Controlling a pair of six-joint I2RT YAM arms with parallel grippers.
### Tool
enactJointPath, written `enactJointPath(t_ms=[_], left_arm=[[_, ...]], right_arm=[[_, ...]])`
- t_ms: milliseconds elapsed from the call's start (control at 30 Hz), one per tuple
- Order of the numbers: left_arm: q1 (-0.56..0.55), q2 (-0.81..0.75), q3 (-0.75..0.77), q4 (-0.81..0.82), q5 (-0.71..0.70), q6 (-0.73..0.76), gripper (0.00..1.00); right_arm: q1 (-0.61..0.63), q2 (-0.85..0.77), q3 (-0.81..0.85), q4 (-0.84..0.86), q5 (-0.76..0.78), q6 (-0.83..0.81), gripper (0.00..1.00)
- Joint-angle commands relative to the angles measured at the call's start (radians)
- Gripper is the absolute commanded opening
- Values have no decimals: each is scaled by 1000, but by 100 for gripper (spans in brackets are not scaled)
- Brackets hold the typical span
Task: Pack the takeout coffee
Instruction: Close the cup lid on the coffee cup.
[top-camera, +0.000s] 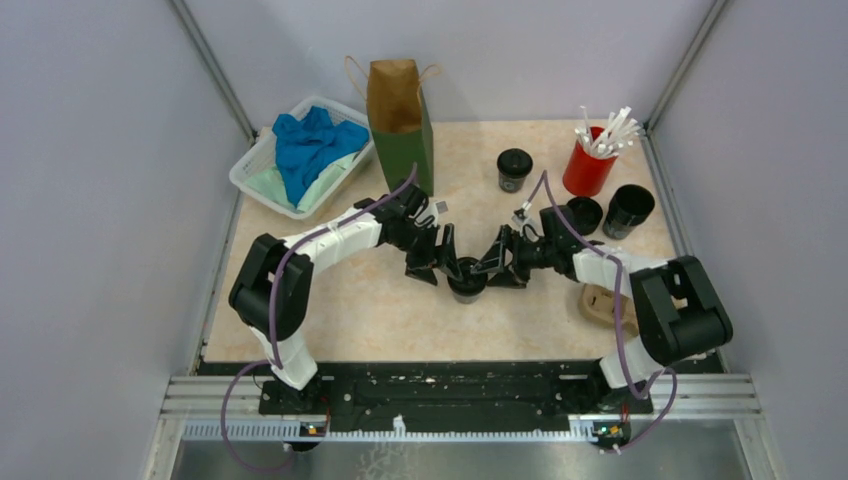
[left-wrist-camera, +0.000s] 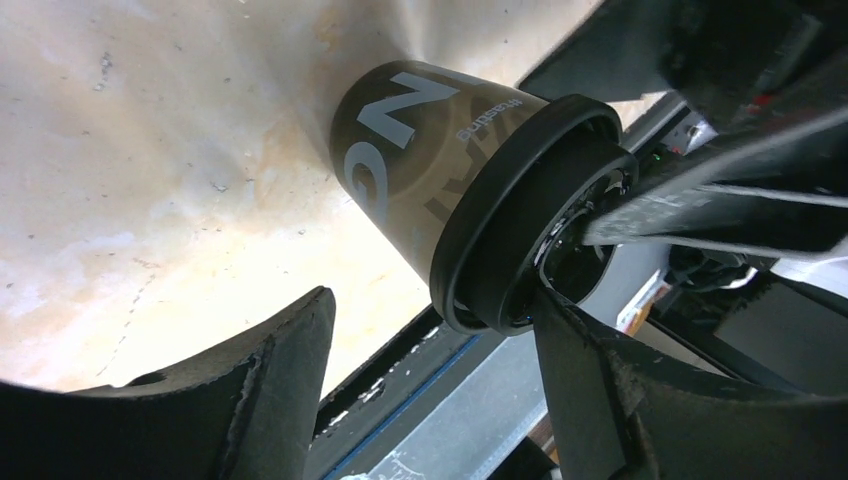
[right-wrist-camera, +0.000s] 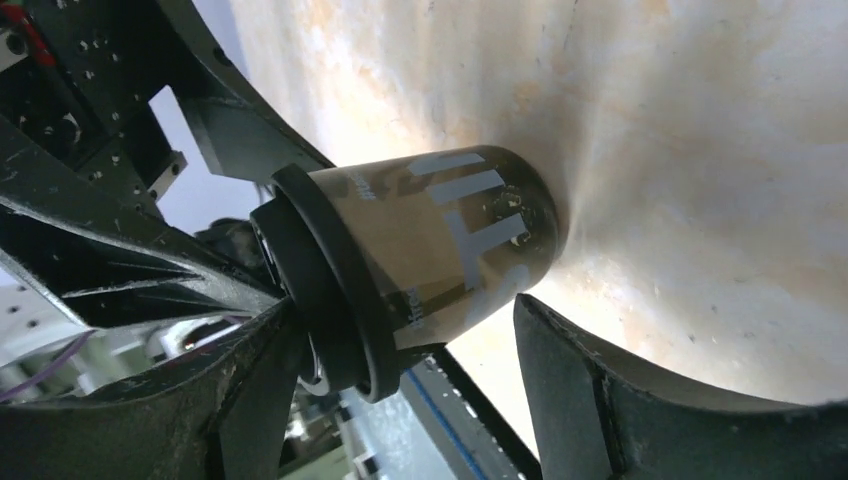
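Observation:
One takeout coffee cup (top-camera: 466, 280), black with a black lid, stands on the table's middle between my two grippers. My left gripper (top-camera: 437, 268) is on its left and is open. In the left wrist view the cup (left-wrist-camera: 420, 160) lies beyond the gripper (left-wrist-camera: 430, 390), and one finger (left-wrist-camera: 600, 390) touches the top of the lid (left-wrist-camera: 500, 240). My right gripper (top-camera: 503, 268) is on the cup's right, also open. In the right wrist view the gripper (right-wrist-camera: 410, 390) has one finger (right-wrist-camera: 240, 400) against the lid (right-wrist-camera: 330, 290) of the cup (right-wrist-camera: 450, 240). A second lidded cup (top-camera: 514, 168) stands farther back.
A green and brown paper bag (top-camera: 400, 120) stands open at the back. A white bin (top-camera: 255, 165) with blue cloth is at the back left. At the right are a red cup of white sticks (top-camera: 588, 165), an open black cup (top-camera: 628, 208), a loose lid (top-camera: 584, 213) and a tan carrier (top-camera: 603, 305).

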Motion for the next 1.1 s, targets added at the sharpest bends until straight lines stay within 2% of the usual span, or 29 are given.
enactJointPath(t_ms=[0,67,133,267,467,667,800,933,1067], left_arm=[[6,67,-41,24,-82,28,75],[7,87,-81,45,-89,32,71],[7,71,-75,36,-81,30,73],[9,-13,-3,11,-68,44,87],[29,-56,78,-13,-6,34,98],[70,-77,63,57,63,-21,98],[75,-27,60,84,80,-41,94],[73,19,48,140,112,-52,94],[72,42,36,159,127,-47,94]], right_arm=[[8,131,-102,199,24,28,71],[7,194,-136,249,11,41,65],[8,142,-128,232,-6,55,64],[4,-12,13,-22,19,-17,75],[3,-24,73,-132,-18,-71,80],[5,-29,74,-117,-30,-50,80],[8,-27,59,-101,-46,-44,80],[19,-37,26,-66,-74,-38,89],[23,-23,9,-45,-104,-31,90]])
